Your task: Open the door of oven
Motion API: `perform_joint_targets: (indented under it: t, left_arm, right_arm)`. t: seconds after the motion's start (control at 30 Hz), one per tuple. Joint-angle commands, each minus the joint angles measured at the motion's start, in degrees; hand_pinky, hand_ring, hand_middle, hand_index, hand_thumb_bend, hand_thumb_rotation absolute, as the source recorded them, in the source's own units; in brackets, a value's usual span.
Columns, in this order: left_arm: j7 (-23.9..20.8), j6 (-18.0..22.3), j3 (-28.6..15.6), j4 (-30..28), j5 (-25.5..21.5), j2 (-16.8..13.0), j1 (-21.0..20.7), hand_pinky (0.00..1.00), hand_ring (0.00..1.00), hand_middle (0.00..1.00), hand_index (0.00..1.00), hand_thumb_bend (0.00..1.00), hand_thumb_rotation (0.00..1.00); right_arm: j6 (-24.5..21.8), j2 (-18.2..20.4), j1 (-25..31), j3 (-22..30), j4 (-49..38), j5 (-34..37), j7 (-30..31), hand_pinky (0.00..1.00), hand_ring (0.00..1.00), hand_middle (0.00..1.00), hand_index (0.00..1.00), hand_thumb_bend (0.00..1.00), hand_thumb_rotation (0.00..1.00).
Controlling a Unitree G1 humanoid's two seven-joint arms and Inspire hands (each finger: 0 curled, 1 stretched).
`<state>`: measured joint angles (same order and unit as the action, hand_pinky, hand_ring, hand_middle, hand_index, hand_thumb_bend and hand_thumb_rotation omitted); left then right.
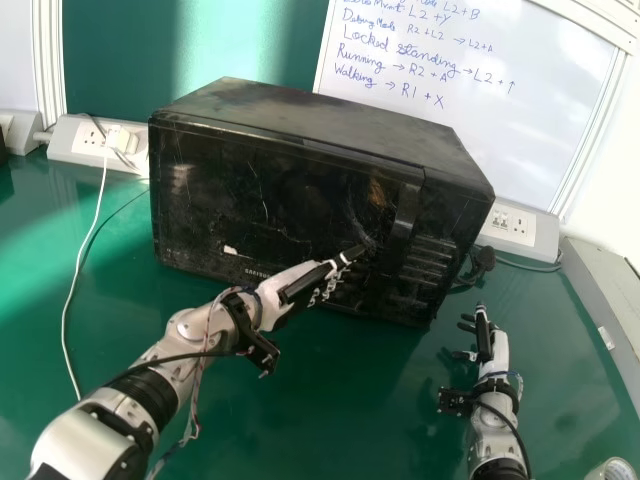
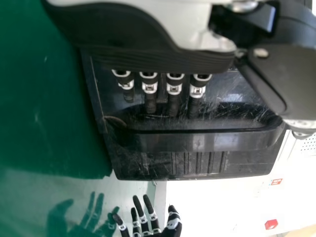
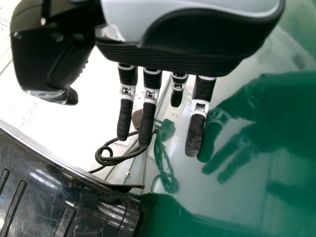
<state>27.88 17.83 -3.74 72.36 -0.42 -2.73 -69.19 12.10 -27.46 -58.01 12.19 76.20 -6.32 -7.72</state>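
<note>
- Head view: a green table point(image 1: 340, 405) is spread beneath the scene.
- A whiteboard point(image 1: 500, 110), written on in blue, is placed at the far right.
- A black oven point(image 1: 300, 120) is set on the table's middle, turned at a slight angle.
- Its door point(image 1: 225, 205) is closed on the near face, and an upright handle point(image 1: 405, 210) is fitted toward the door's right side.
- The left hand point(image 1: 275, 295) is held before the door, left of the handle; its fingers are straightened and slightly spread. Whether the door is touched cannot be told.
- The right hand point(image 1: 485, 345) is held to the oven's near right, apart from it, with fingers straightened and loosely spread.
</note>
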Motion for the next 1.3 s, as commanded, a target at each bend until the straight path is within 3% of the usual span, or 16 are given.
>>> perform_joint_targets:
  t: [0.0,0.17,0.3,0.43,0.6,0.77,0.97,1.27]
  left_arm:
    - [0.4,-0.81,-0.66,0.61,-0.34,0.4,-2.09,0.89,0.98,1.0,0.96,1.0,0.98]
    - [-0.97,-2.27,-0.52,1.31,0.09,0.42,-3.11,0.93,0.99,1.0,0.97,1.0,0.98]
    - [-3.0,-3.31,-1.04,1.87,-0.2,0.63,-3.5,0.94,0.97,0.99,0.96,1.0,0.97]
    - [-4.13,-4.17,-1.8,2.26,-0.7,0.86,-3.98,0.97,0.95,0.98,0.95,1.0,0.95]
    - [-3.76,-4.86,-2.33,2.63,-0.55,1.24,-5.04,0.88,0.95,0.98,0.97,1.0,0.97]
    - [-3.67,-5.76,-2.48,2.89,-0.57,2.06,-6.04,0.89,0.97,1.0,0.98,1.0,0.97]
    - [-3.19,-6.14,-3.13,2.9,-1.14,3.02,-6.7,0.87,0.96,0.99,0.96,1.0,0.96]
    - [-3.7,-5.83,-3.04,3.06,-0.57,4.02,-7.54,0.85,0.97,1.0,0.95,1.0,0.96]
  right_arm:
    - [-0.05,0.29,0.33,-0.12,0.42,-0.02,-0.34,0.4,0.52,0.65,0.65,0.64,0.99]
    - [-0.08,0.45,0.32,0.33,0.44,0.45,-0.13,0.4,0.52,0.65,0.64,0.62,0.95]
    - [-0.33,0.5,0.22,0.42,0.47,0.48,-0.16,0.39,0.51,0.65,0.65,0.65,0.95]
    - [-0.06,0.53,0.25,0.24,0.41,0.21,-0.33,0.39,0.51,0.64,0.65,0.62,0.96]
    - [0.1,0.44,0.32,0.13,0.4,0.13,-0.08,0.4,0.52,0.66,0.65,0.65,0.98]
    - [0.02,0.58,0.35,0.01,0.46,-0.06,-0.61,0.39,0.52,0.65,0.66,0.61,0.96]
    - [-0.05,0.84,0.3,0.5,0.43,0.5,-0.68,0.4,0.51,0.65,0.65,0.65,0.97]
    - [0.15,0.95,0.22,0.77,0.4,0.66,-0.1,0.4,0.52,0.65,0.66,0.62,0.96]
